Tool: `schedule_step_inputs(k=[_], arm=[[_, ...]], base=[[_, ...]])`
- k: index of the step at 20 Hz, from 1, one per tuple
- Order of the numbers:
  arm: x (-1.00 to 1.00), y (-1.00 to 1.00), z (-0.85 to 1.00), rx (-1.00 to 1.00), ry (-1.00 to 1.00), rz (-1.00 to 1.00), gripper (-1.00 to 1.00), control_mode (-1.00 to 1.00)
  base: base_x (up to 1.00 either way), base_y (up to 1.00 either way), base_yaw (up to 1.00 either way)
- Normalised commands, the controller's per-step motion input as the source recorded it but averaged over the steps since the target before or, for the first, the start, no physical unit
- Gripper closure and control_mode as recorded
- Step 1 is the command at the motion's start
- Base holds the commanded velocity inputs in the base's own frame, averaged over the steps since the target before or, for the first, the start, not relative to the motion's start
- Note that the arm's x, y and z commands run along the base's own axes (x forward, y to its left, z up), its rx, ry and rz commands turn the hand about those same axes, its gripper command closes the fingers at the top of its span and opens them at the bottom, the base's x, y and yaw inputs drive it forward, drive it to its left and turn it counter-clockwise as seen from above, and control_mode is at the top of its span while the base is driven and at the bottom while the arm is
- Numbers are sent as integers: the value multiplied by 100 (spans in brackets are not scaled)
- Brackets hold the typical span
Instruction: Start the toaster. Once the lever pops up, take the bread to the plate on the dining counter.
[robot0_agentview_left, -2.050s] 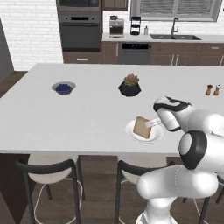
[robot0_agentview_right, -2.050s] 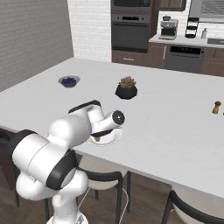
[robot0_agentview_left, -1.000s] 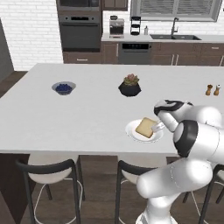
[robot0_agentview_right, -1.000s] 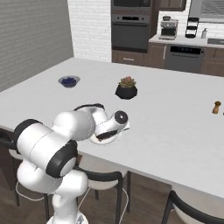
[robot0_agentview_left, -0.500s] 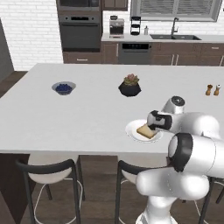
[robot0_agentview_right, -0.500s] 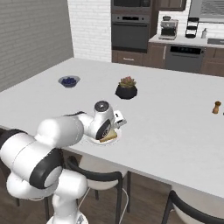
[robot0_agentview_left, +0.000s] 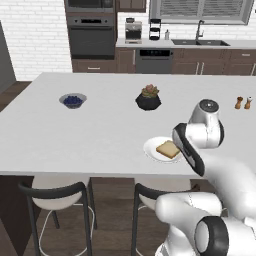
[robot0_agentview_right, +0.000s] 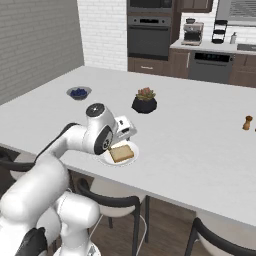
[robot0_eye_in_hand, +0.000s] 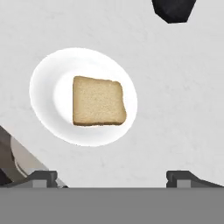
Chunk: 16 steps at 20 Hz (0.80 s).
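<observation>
the bowl of berries (robot0_agentview_left: 73, 100) sits far left on the dining counter (robot0_agentview_left: 60, 135), the dark plant pot (robot0_agentview_left: 148, 101) mid-counter. nearer the edge, the bread (robot0_agentview_left: 168, 149) lies flat on the plate (robot0_agentview_left: 152, 152). the gripper (robot0_eye_in_hand: 111, 176) hangs just above them, jaws wide and holding nothing.

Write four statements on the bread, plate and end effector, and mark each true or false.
1. The bread lies flat on the plate. True.
2. The end effector is clamped on the bread. False: it is open and clear of the slice.
3. The plate sits near the edge of the dining counter. True.
4. The bowl of blue berries touches the plate. False: it sits far off across the counter.
</observation>
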Motion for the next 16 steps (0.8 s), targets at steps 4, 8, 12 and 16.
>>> schedule_step_inputs(k=[4,8,12,16], arm=[[-100,14,69,13,-2,-36,-100,-100],[-100,27,37,11,-28,-27,-100,-100],[-100,28,29,7,-37,-21,-100,-100],[-100,30,12,19,-35,-13,-100,-100]], base=[[0,0,0],[0,0,0],[0,0,0],[0,0,0]])
